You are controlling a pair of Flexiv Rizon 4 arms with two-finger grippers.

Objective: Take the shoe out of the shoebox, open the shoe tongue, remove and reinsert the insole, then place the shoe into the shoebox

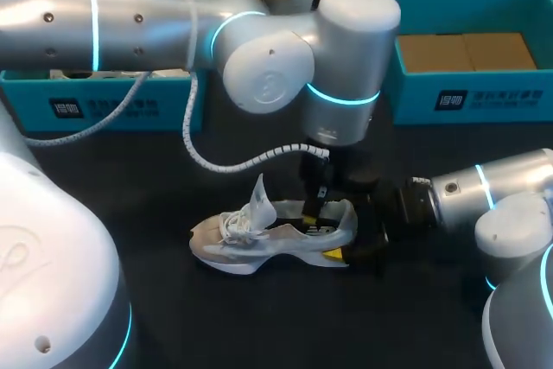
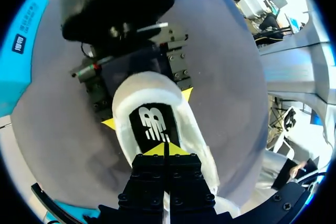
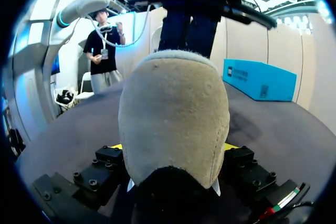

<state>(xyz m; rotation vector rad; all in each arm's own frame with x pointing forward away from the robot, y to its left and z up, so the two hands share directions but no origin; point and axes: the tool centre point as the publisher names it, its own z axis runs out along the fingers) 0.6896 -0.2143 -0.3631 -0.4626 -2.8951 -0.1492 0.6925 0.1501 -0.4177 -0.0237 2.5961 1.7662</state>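
- right gripper [image 3: 173,148] is clamping the heel of the grey-white sneaker [image 1: 268,239], one jaw on each side
- sneaker is sitting upright on the dark table [image 1: 173,317]
- left gripper [image 2: 165,149] is hanging over the shoe opening, jaws pressed together, tips right at the insole [image 2: 152,124]

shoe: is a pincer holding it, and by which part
Right pincer clamps the shoe by its heel, one finger each side. Left pincer is shut, tips down on the insole; pinch unclear.
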